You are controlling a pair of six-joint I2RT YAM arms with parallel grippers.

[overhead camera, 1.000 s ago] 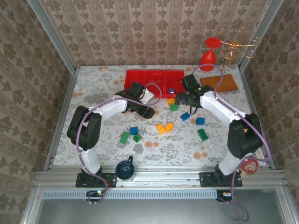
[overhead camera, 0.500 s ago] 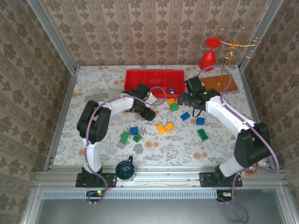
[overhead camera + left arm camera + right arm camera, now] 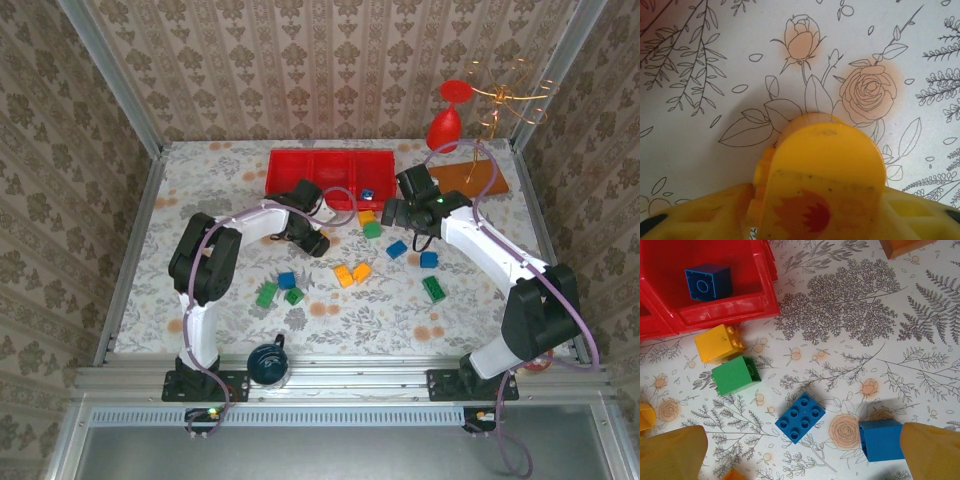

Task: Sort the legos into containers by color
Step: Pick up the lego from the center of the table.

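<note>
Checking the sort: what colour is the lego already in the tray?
Dark blue; the lego in the tray shows best in the right wrist view.

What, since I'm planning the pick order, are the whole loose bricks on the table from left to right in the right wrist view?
yellow brick → green brick → studded blue brick → plain blue brick

no legible text, labels or numbers

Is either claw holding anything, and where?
Left claw brackets a yellow lego by its sides; firm grip cannot be told. Right claw holds nothing.
</note>
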